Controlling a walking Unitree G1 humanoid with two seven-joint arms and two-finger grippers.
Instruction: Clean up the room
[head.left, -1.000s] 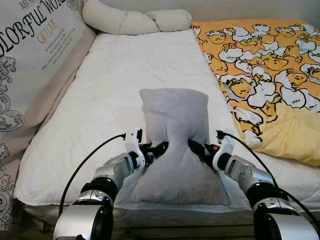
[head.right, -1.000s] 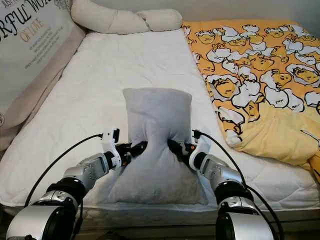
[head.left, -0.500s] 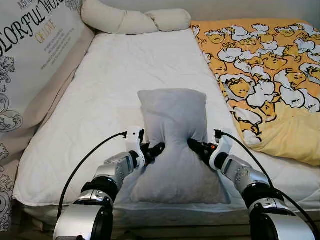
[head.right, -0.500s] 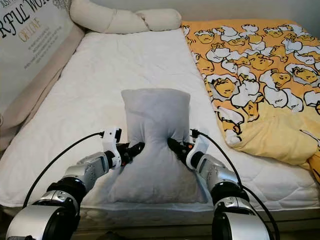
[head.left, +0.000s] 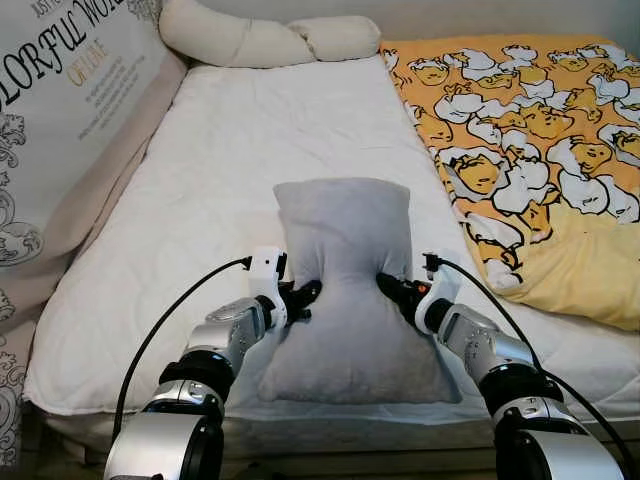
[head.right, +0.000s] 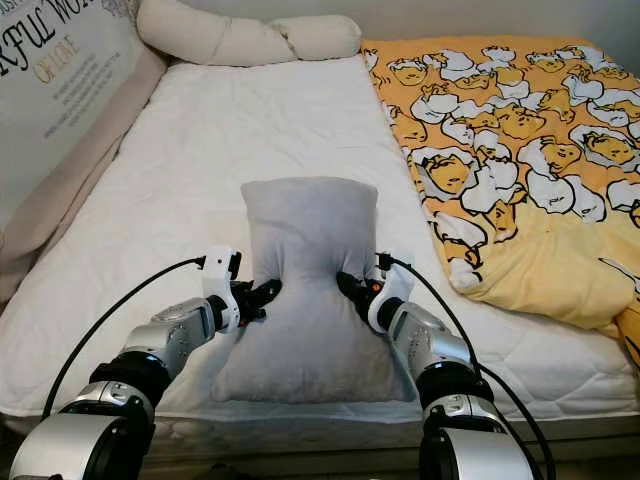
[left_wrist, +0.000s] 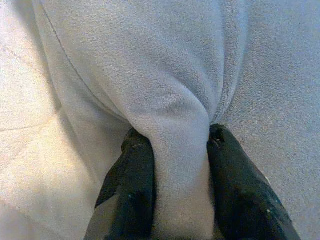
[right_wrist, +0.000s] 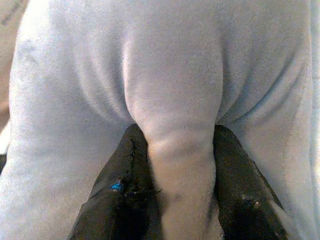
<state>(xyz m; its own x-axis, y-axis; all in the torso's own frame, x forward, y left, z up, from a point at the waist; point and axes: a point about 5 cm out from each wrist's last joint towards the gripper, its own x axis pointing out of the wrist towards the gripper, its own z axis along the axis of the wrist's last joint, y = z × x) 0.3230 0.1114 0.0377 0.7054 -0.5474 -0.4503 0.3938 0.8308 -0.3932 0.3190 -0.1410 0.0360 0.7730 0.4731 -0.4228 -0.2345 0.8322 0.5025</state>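
Here, low in the middle of the frame, I hold the grey pillow (head.left: 346, 290) pinched at its waist from both sides: my left gripper (head.left: 303, 297) clamps a fold of its left edge, my right gripper (head.left: 391, 289) a fold of its right edge. The pillow lies on the white mattress (head.left: 230, 160) near its front edge. The yellow patterned blanket (head.left: 530, 150) covers the right of the frame, and two cream pillows (head.left: 270, 40) lie at the top.

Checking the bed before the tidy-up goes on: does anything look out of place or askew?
The grey pillow lies near the mattress's front edge, pinched in at both sides by the left claw and right claw. The yellow blanket lies rumpled along one side.
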